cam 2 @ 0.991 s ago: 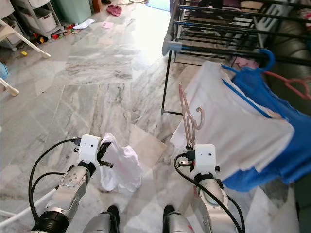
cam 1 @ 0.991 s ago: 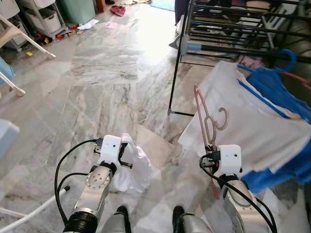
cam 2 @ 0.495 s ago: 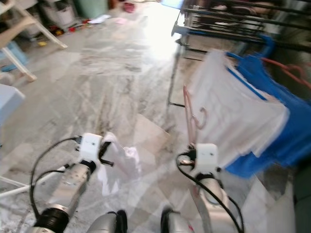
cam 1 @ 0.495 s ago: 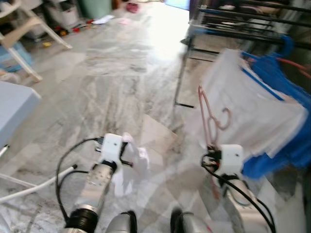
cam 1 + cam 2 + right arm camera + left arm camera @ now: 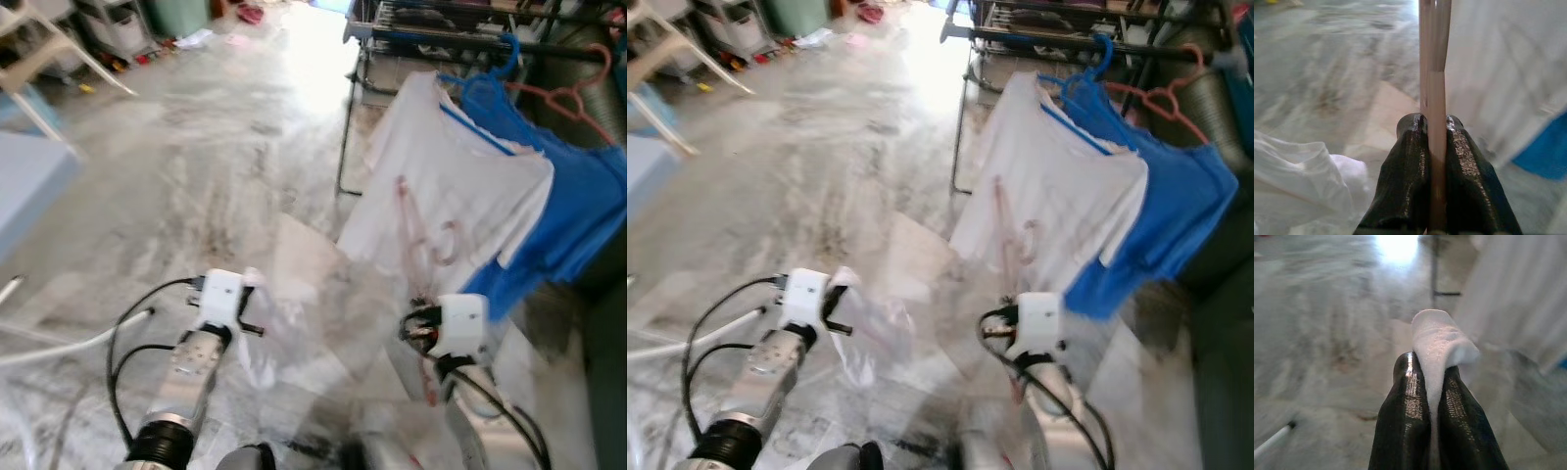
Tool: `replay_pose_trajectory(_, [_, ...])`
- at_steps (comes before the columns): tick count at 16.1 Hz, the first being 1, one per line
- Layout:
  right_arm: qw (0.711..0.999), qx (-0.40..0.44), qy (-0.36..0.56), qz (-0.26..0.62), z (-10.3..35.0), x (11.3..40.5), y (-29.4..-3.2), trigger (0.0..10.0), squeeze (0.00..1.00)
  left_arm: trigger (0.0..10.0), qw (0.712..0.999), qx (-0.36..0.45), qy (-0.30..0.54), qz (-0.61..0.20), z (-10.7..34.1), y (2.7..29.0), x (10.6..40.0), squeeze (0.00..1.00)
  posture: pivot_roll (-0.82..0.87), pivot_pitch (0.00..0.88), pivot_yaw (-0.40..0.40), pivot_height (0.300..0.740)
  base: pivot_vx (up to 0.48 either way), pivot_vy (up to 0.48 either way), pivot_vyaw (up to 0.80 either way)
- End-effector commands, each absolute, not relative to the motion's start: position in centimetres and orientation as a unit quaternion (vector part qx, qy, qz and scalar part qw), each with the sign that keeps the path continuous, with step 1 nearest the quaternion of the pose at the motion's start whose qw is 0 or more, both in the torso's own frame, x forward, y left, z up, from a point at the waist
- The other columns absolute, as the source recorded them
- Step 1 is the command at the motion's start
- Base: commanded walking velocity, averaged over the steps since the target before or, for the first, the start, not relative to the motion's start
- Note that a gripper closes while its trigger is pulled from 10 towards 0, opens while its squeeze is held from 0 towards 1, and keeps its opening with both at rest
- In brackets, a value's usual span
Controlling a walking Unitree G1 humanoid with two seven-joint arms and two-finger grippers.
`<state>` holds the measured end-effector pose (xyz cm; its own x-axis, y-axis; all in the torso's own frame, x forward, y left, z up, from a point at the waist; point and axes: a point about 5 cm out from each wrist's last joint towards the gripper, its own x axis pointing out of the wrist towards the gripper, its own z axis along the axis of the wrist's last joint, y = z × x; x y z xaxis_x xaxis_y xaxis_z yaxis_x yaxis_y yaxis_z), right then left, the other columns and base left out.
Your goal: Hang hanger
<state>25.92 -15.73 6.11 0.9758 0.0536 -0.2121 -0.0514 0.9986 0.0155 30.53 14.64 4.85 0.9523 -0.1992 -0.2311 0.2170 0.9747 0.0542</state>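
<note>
A pink hanger (image 5: 415, 227) stands upright with my right gripper (image 5: 425, 315) shut on its lower bar; the right wrist view shows the black fingers (image 5: 1410, 147) clamped on the pink bar (image 5: 1433, 63). Its hook (image 5: 448, 245) lies in front of a white shirt (image 5: 446, 166) hanging on the dark drying rack (image 5: 441, 39). My left gripper (image 5: 253, 315) is low on the left, shut on a white cloth (image 5: 266, 338). In the left wrist view the cloth (image 5: 1442, 340) folds over the fingertips (image 5: 1408, 382).
A blue garment (image 5: 578, 196) hangs beside the white shirt, with a blue hanger (image 5: 490, 76) and an orange hanger (image 5: 570, 100) on the rack. White chair legs (image 5: 59, 54) and a pale blue surface (image 5: 29, 181) are at the left. A white tube (image 5: 59, 351) lies on the marble floor.
The whole picture has shifted and blurred, so the camera moved; the rack and hanging clothes now sit higher in view and more central. Both grippers keep their hold.
</note>
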Motion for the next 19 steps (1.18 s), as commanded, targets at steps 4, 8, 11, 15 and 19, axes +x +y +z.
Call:
replay_pose_trajectory(4, [0.994,0.004,0.103,0.022,6.46,25.97,-16.12,10.0,0.0,10.0,0.987,0.021,0.115,-0.108,5.05,14.8,30.91,0.0,-0.09,0.191,0.025,0.74,0.0,0.152,-0.4])
replay_pose_trajectory(8, [0.995,0.002,0.102,0.023,6.53,26.0,-16.06,10.0,0.0,10.0,0.988,0.017,0.111,-0.106,5.23,15.26,31.16,0.0,-0.1,0.194,0.023,0.74,0.0,0.08,-0.8])
replay_pose_trajectory(11, [0.995,-0.002,0.1,0.025,6.58,26.08,-16.07,10.0,0.0,10.0,0.988,0.02,0.109,-0.107,5.29,15.26,31.22,0.0,-0.1,0.192,0.022,0.74,0.0,0.232,-0.8])
replay_pose_trajectory(15, [0.995,-0.004,0.101,0.028,6.54,26.1,-15.93,10.0,0.0,10.0,0.988,0.02,0.11,-0.111,5.15,15.2,31.13,0.0,-0.09,0.191,0.022,0.74,0.0,0.349,-0.48])
replay_pose_trajectory(19, [0.994,-0.005,0.101,0.03,6.51,26.08,-15.84,10.0,0.0,10.0,0.987,0.021,0.111,-0.112,5.0,15.14,30.93,0.0,-0.09,0.195,0.021,0.74,0.0,0.349,0.0])
